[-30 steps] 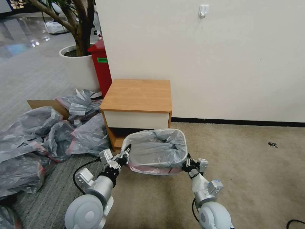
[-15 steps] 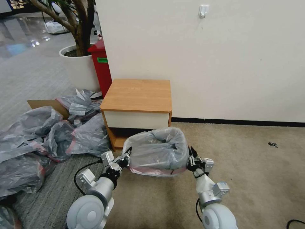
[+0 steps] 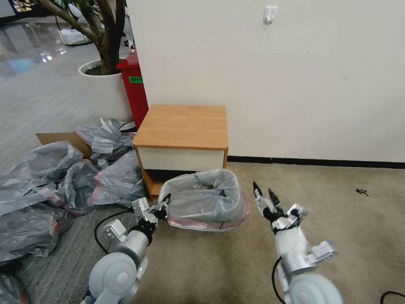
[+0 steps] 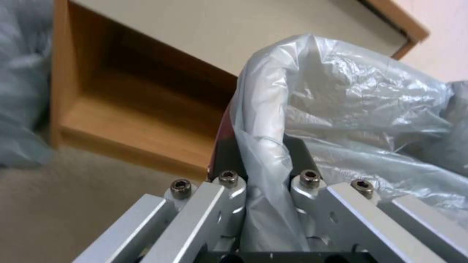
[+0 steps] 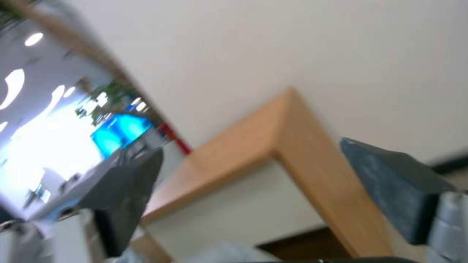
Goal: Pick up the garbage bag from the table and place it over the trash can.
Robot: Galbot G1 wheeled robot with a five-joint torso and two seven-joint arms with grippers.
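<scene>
Garbage bag (image 3: 205,202) released by right gripper (image 3: 264,194), fingers now spread, apart.

Garbage bag (image 3: 204,202): translucent grey with a pink-red rim band. Bench (image 3: 183,125): light-brown wood top, white drawer front. Cabinet (image 3: 134,88): red with a green label. Plant pot (image 3: 103,90): white. Carpet (image 3: 337,211): beige. End effectors: silver bodies, black fingers (image 3: 256,189).

floor (image 3: 337,211): carpet | on it: table (image 3: 182,126), bagged trash can (image 3: 202,202)
</scene>
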